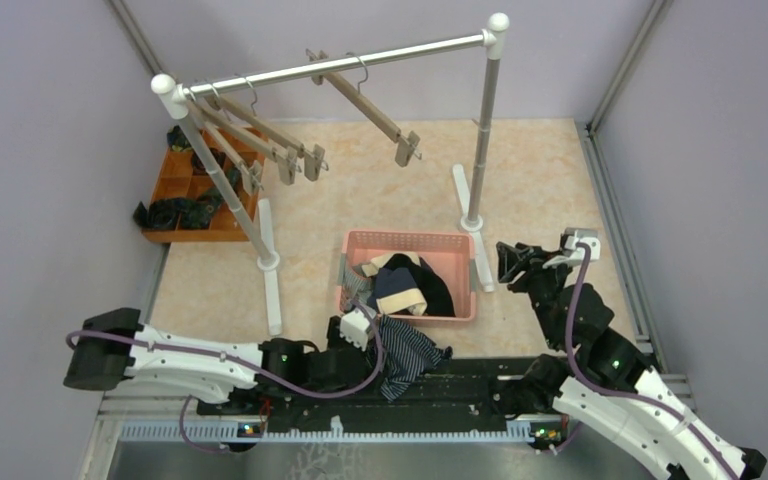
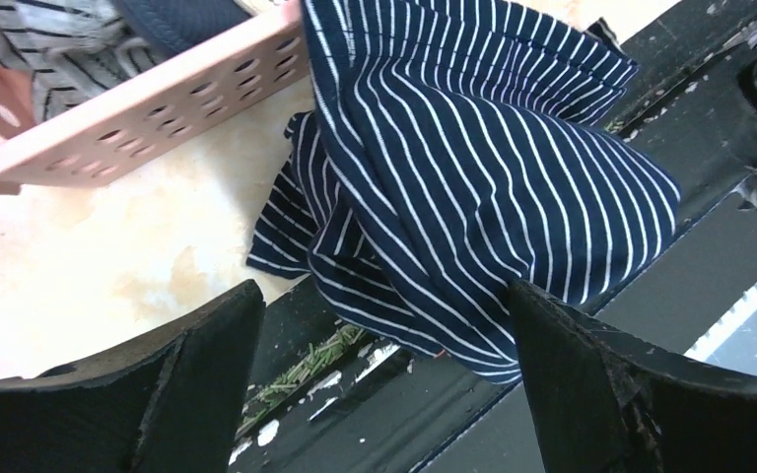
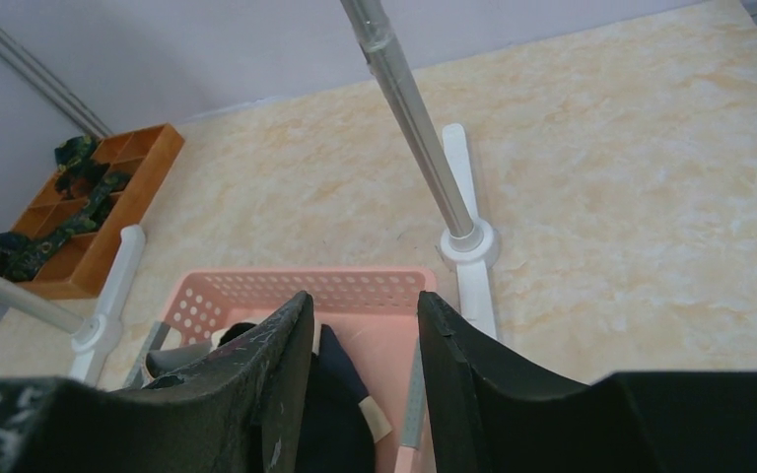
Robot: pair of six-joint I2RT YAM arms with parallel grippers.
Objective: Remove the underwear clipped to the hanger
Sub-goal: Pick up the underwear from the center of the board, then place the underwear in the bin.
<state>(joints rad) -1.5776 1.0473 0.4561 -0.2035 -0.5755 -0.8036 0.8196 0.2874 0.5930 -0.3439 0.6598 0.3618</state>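
The navy white-striped boxer shorts (image 1: 412, 358) lie crumpled on the table and black rail just in front of the pink basket (image 1: 410, 238). In the left wrist view they (image 2: 473, 158) hang past the basket wall (image 2: 158, 113). My left gripper (image 1: 375, 338) is open beside them, and its fingers (image 2: 384, 296) straddle the cloth's lower edge without closing on it. The grey-white striped (image 1: 352, 285), plain navy (image 1: 400, 290) and black (image 1: 442, 290) shorts lie in the basket. My right gripper (image 1: 507, 265) is partly closed and empty above the basket's right rim (image 3: 362, 301). The wooden clip hangers (image 1: 370, 105) hang bare.
The metal rack (image 1: 360, 62) spans the back of the table, with white feet left and right of the basket; one pole (image 3: 419, 128) stands close ahead of my right gripper. An orange tray (image 1: 195, 190) with dark rolled bundles sits at the back left.
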